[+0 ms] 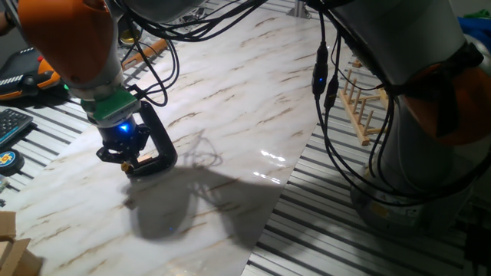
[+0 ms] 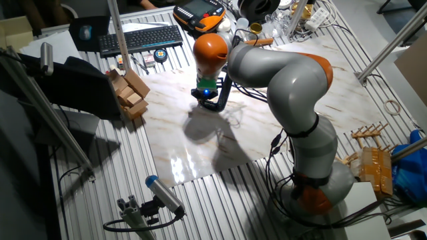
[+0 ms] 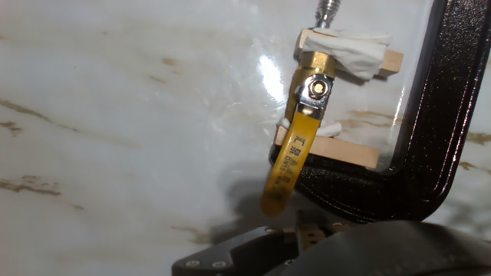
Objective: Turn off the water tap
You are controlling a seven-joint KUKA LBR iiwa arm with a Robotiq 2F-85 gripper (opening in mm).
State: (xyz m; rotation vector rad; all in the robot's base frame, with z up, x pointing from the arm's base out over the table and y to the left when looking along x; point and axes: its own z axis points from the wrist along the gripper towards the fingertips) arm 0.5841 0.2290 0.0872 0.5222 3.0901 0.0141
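The water tap (image 3: 315,83) is a small brass valve held between two wooden blocks in the jaw of a black C-clamp (image 3: 433,146) that lies on the marble board. Its thin yellow lever (image 3: 290,157) points down and slightly left in the hand view, towards my hand. My gripper (image 1: 123,159) hangs low over the clamp (image 1: 159,147), right above the tap. Only dark finger parts (image 3: 238,259) show at the bottom edge of the hand view, just below the lever's tip. I cannot tell whether they touch it, but the jaws are shut on nothing. The other fixed view shows the gripper (image 2: 207,93) at the clamp (image 2: 224,92).
A wooden rack (image 1: 362,103) stands off the board's right edge. Cables (image 1: 322,77) hang from the arm over the board. Wooden blocks (image 2: 130,93), a keyboard (image 2: 140,39) and a teach pendant (image 2: 200,15) lie beyond the board.
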